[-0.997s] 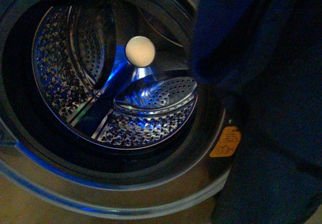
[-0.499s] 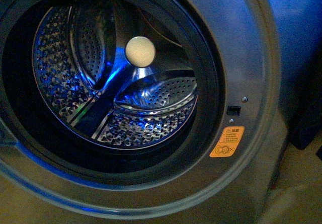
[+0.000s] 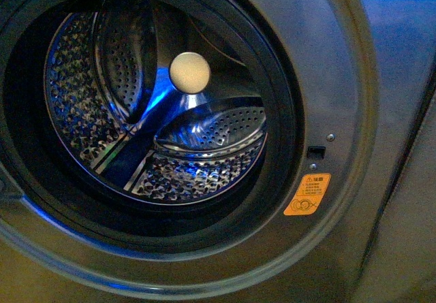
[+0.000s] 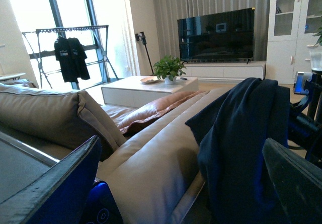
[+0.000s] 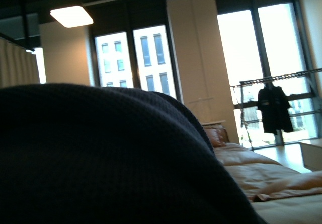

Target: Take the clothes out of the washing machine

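The washing machine (image 3: 340, 78) fills the front view, its round mouth open onto the perforated steel drum (image 3: 88, 105), with the orange sticker (image 3: 307, 194) at the lower right. No cloth shows in the drum. The dark navy clothes (image 4: 241, 143) hang limp in the left wrist view, beside a sofa. They also cover most of the right wrist view (image 5: 100, 158) and hide my right gripper's jaws, which are shut on them. My left gripper (image 4: 176, 194) is open and empty, its dark fingers (image 4: 50, 194) spread wide. Neither gripper shows in the front view.
A cream round cap sits at the back of the drum. A beige sofa (image 4: 151, 153) lies close beneath the left gripper. Behind it are a white coffee table (image 4: 146, 88), a TV (image 4: 216, 32) and a drying rack (image 4: 70, 53).
The dark clothes that covered the right side of the front view have moved off to the right and out of that view. The machine's front panel now shows in full.
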{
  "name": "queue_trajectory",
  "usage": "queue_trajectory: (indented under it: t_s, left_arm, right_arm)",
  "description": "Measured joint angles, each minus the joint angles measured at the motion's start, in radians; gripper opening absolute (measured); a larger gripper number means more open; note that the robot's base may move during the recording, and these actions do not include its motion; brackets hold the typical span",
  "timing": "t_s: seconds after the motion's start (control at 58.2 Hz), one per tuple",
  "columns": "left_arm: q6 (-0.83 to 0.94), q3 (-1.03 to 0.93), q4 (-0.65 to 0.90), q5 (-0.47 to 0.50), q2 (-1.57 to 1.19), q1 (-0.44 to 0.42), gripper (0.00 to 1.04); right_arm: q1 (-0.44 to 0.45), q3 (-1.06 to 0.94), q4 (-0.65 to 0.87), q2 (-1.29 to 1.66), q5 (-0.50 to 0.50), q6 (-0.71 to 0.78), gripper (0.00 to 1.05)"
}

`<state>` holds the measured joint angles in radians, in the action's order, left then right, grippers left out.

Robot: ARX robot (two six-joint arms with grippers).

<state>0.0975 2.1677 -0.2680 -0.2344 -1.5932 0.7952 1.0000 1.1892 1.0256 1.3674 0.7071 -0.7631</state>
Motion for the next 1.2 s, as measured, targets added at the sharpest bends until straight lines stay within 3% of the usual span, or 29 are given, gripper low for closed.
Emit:
queue_trajectory:
  t_s: [0.258,0.447,0.808,1.204]
  left_arm:
    - [0.000,0.000,0.000,0.000,0.000,0.000,0.98]
    - [0.000,0.000,0.000,0.000,0.000,0.000,0.98]
    - [0.000,0.000,0.000,0.000,0.000,0.000,0.98]
    - [0.000,0.000,0.000,0.000,0.000,0.000,0.98]
  right_arm:
    - [0.208,0.066,-0.158,0.136,0.053,0.079,0.08]
    - [0.320,0.124,-0.414,0.282,0.035,0.295,0.08]
    - [0.368,0.096,-0.665,0.440,0.047,0.630,0.08]
    - [0.233,-0.208,-0.893,0.439,0.039,0.884,0.76]
